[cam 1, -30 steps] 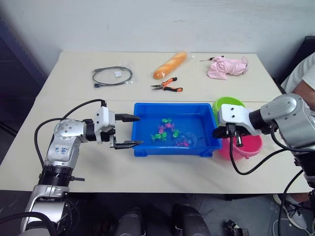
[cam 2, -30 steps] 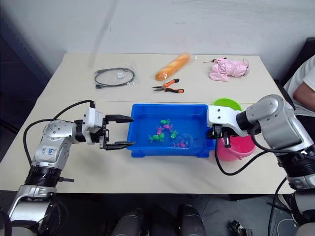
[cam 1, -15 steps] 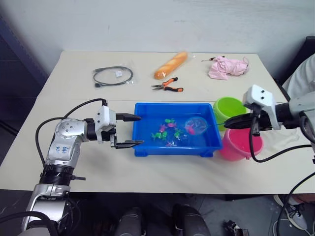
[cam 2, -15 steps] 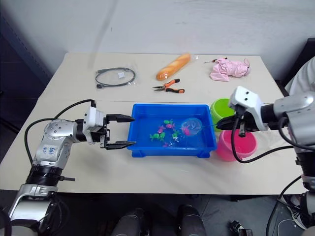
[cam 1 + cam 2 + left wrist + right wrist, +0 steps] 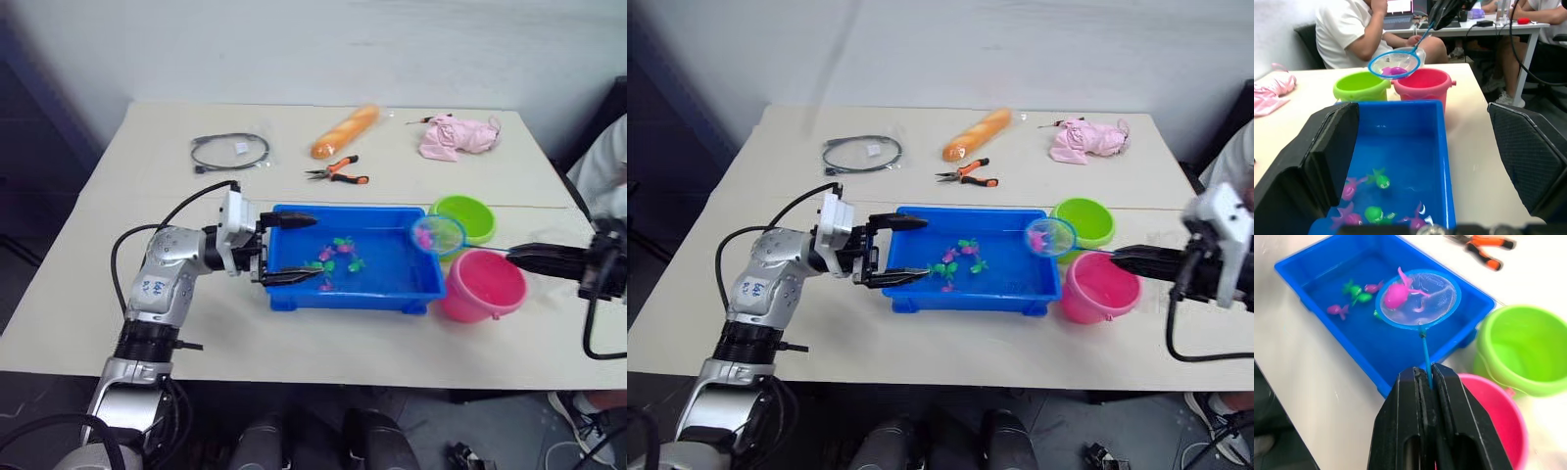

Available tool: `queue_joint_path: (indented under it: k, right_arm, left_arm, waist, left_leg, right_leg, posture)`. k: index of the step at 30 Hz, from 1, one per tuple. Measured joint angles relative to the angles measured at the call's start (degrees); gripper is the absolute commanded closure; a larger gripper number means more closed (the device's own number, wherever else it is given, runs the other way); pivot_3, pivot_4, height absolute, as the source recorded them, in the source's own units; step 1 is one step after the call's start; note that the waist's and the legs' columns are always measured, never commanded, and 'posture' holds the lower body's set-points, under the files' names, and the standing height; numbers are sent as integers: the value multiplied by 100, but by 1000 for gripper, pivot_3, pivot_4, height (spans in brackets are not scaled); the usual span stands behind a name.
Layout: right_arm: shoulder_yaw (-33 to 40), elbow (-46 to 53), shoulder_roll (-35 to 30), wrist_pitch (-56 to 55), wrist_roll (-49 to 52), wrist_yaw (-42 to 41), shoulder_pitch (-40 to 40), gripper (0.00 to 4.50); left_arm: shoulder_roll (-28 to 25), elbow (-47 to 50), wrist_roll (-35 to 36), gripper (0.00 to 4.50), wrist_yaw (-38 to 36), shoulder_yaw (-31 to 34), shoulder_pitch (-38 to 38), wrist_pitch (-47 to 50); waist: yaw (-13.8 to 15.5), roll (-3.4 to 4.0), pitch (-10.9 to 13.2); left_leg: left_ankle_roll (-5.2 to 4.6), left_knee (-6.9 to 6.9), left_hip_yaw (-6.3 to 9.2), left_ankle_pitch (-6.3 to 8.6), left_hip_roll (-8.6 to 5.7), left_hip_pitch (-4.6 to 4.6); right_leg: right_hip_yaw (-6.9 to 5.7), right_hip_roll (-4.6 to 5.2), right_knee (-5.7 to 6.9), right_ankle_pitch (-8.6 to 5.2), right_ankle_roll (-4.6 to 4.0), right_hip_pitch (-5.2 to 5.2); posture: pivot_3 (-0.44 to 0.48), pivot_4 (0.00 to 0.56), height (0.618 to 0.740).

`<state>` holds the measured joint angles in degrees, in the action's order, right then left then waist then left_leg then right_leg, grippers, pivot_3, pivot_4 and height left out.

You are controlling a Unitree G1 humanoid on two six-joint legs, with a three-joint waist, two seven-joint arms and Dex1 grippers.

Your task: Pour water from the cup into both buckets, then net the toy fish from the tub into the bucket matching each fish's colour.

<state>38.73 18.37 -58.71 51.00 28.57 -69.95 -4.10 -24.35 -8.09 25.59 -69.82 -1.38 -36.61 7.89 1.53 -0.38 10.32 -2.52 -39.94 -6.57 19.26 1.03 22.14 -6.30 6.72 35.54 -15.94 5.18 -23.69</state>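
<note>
The blue tub sits mid-table with several pink and green toy fish in its water. My right gripper is shut on the thin handle of a small blue net. The net hangs above the tub's right rim, beside the green bucket and behind the pink bucket. A pink fish lies in the net. My left gripper is open, with its fingers reaching over the tub's left wall. The cup is to the right of the buckets.
At the back of the table lie a coiled black cable, an orange baguette-shaped object, orange-handled pliers and a pink cloth. A person in a white shirt sits by the table's right edge.
My right arm has drawn back to the right, lifting the net with the pink fish out of the water to the tub's right rim. My left gripper moved right and up, over the tub's left wall.
</note>
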Motion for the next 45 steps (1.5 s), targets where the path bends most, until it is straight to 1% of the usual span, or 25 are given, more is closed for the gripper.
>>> queue_joint_path:
  k: [3, 4, 7, 9, 13, 16, 18, 21, 25, 27, 30, 33, 36, 40, 45]
  right_arm:
    - [519, 195, 94, -139, -130, 184, 602, 4500]
    - [711, 225, 227, -430, -280, 290, 861, 4500]
    - [872, 157, 565, -1438, -728, 494, 1306, 4500]
    - [883, 86, 888, -2352, -1104, 843, 1475, 4500]
    - [828, -175, 1398, -3804, -1744, 1360, 1927, 4500]
    - [660, -316, 1647, -4822, -2334, 1869, 2199, 4500]
    - [642, -351, 1819, -5226, -2606, 2229, 2261, 4500]
    - [635, -573, 1838, -6022, -3034, 2662, 2457, 4500]
    - [532, -898, 1809, -7532, -3963, 3380, 2758, 4500]
    - [483, -1034, 1778, -8040, -4377, 3746, 2868, 4500]
    - [429, -1326, 1770, -8549, -5094, 4371, 3072, 4500]
    - [432, -1403, 1824, -8965, -5829, 5200, 3223, 4500]
    - [428, -1393, 1865, -9180, -6232, 5734, 3275, 4500]
    - [302, -1177, 1881, -9263, -6515, 6030, 3447, 4500]
    - [186, -940, 1912, -9143, -6599, 6231, 3453, 4500]
  left_arm:
    - [101, -145, 2, 15, -37, 29, -147, -56]
    - [203, -212, 2, 15, -36, 17, -166, -64]
    - [367, -358, 1, 15, -37, -44, -176, -51]
    - [447, -365, 11, 15, -51, -102, -173, 58]
    - [534, -392, 21, 15, -167, -202, -172, 82]
    - [530, -429, 19, 15, -229, -202, -204, 78]
    - [519, -434, 17, 15, -269, -202, -227, 79]
    - [516, -433, 15, 15, -282, -202, -247, 80]
    - [517, -430, 4, 15, -222, -201, -239, 79]
    - [531, -407, 0, 15, -192, -201, -228, 78]
    - [533, -387, -2, 15, -136, -201, -157, 76]
    - [541, -387, -10, 15, -81, -200, -128, 63]
    - [550, -388, -10, 15, -67, -200, -131, 43]
    - [557, -388, -15, 15, -35, -202, -131, 34]
    - [603, -388, -23, 15, -25, -243, -132, 31]
  waist:
    - [-2, 0, 0]
    - [-1, 0, 0]
    - [-6, 0, 0]
    - [-16, 0, 0]
    - [-19, 0, 0]
    - [-28, 0, 0]
    - [-28, 6, -3]
    - [-31, 7, -4]
    - [-29, 7, -3]
    - [-31, 7, -3]
    - [-31, 7, -3]
    - [-37, 6, -3]
    - [-40, 7, -3]
    - [-42, 6, -3]
    - [-43, 6, -3]
  left_leg:
    - [-6, 0, -3, 2, -6, -3]
    - [-8, 0, -3, 3, -6, -6]
    - [-7, 1, -6, 3, -9, -7]
    - [-5, 3, -10, 2, -9, -9]
    - [-3, 6, -15, 0, -10, -14]
    - [-5, 6, -20, -1, -10, -19]
    - [-4, 6, -21, -2, -12, -20]
    - [-4, 7, -21, -2, -12, -23]
    - [-2, 16, -23, -3, -12, -30]
    - [-2, 16, -25, -3, -12, -31]
    - [0, 19, -24, -4, -11, -32]
    - [4, 19, -24, -6, -7, -34]
    - [7, 26, -26, -6, -7, -44]
    - [14, 39, -28, -10, -5, -58]
    - [15, 42, -29, -10, -4, -61]
  right_leg:
    - [4, 3, -6, 2, 4, 7]
    - [3, 2, -16, 2, 4, 10]
    - [4, -7, -27, 3, 6, 8]
    - [6, -17, -23, 3, 6, 8]
    - [10, -25, -23, 3, 6, 8]
    - [16, -25, -21, 3, 6, 9]
    - [18, -23, -18, 3, 6, 8]
    - [21, -21, -20, 2, 5, 9]
    - [24, -20, -21, 1, 3, 11]
    - [26, -17, -21, 1, 3, 11]
    - [27, -14, -22, 0, 2, 12]
    - [30, -9, -22, -2, 0, 12]
    - [35, -8, -21, -4, -4, 16]
    - [38, -9, -21, -8, -8, 22]
    - [39, -10, -21, -9, -10, 24]
  posture:
    - [0, 150, 740]
    - [0, 150, 740]
    - [0, 150, 740]
    - [0, 150, 740]
    - [0, 150, 740]
    - [0, 150, 740]
    - [0, 150, 740]
    - [0, 150, 740]
    - [0, 150, 740]
    - [0, 150, 740]
    - [0, 150, 740]
    - [0, 150, 740]
    - [0, 150, 740]
    - [0, 150, 740]
    - [0, 150, 740]
